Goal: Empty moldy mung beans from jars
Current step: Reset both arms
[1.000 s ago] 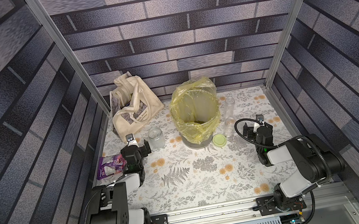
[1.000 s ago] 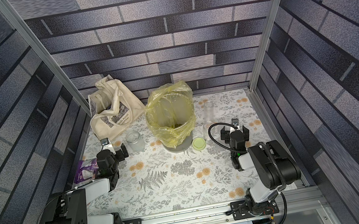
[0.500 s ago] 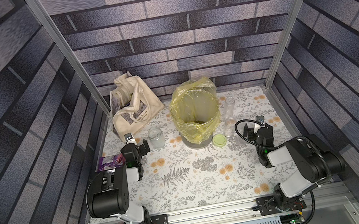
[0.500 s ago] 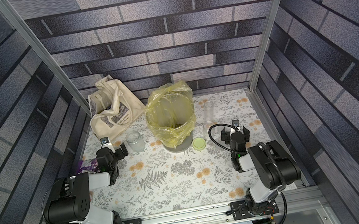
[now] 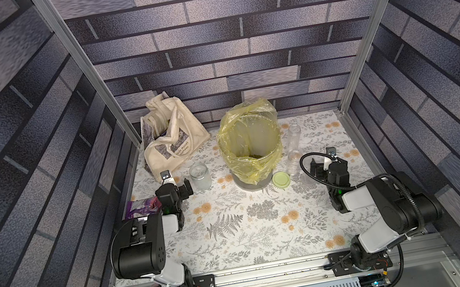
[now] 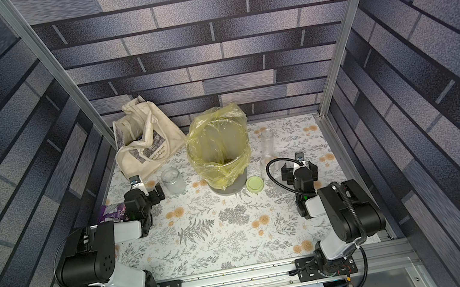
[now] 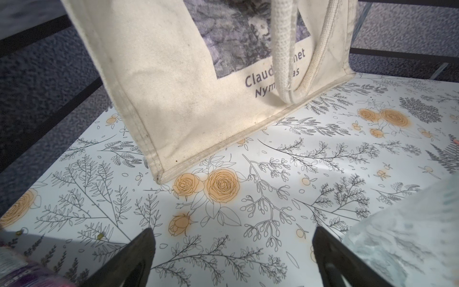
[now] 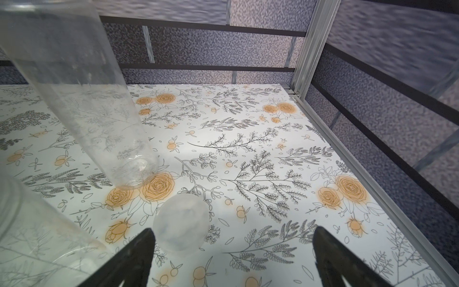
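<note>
**Top views:** In both top views three clear jars stand upright and look emptied beside the grey bin (image 5: 252, 180) with its yellow bag. The wide jar (image 5: 200, 177) is just left of it. The tall slim jar (image 5: 293, 136) and the short jar (image 5: 292, 163) are just right of it. The lime-green lid (image 5: 281, 179) lies at the bin's foot. The mung beans (image 5: 251, 156) show as a dull olive patch deep inside the bag. The left gripper (image 5: 177, 187) and the right gripper (image 5: 327, 164) hover low, jaws spread wide, holding nothing.

**Left wrist view:** The left gripper's fingers (image 7: 139, 258) frame bare floral tabletop in front of the canvas tote bag (image 7: 173, 87). The cloudy wide jar (image 7: 407, 238) sits just beside one finger, so a sideways swing would likely tip it. A stray bean (image 7: 100, 236) lies on the table near the purple packet (image 7: 22, 273).

**Right wrist view:** The right gripper's fingers (image 8: 139, 258) are equally wide apart and empty. A clear round lid (image 8: 182, 221) lies just ahead of one finger, with the tall slim jar (image 8: 82, 94) and the short jar (image 8: 32, 231) near it. The see-through walls are easy to misjudge, and a forward push could skid the lid or topple either jar.
</note>
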You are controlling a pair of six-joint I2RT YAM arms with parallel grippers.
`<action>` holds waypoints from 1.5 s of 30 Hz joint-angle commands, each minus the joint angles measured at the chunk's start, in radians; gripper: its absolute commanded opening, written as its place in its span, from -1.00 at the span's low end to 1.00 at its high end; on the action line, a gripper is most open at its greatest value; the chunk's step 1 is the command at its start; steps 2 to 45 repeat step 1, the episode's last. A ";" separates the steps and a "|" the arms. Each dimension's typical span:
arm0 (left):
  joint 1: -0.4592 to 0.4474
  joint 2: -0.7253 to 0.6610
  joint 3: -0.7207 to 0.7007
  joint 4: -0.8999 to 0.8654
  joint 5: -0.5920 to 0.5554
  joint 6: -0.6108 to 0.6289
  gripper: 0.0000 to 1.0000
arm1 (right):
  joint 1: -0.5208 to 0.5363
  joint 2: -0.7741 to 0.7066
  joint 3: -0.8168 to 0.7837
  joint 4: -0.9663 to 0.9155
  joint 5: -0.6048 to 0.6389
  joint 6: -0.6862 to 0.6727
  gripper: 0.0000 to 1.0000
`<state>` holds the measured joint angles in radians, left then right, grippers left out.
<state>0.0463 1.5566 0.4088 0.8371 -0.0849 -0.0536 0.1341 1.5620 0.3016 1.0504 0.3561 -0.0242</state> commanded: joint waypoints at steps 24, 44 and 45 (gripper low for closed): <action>-0.003 -0.010 0.008 -0.008 -0.012 0.006 1.00 | -0.004 -0.003 0.014 -0.003 -0.009 -0.003 1.00; -0.003 -0.010 0.008 -0.008 -0.012 0.006 1.00 | -0.004 -0.003 0.014 -0.003 -0.009 -0.003 1.00; -0.003 -0.010 0.008 -0.008 -0.012 0.006 1.00 | -0.004 -0.003 0.014 -0.003 -0.009 -0.003 1.00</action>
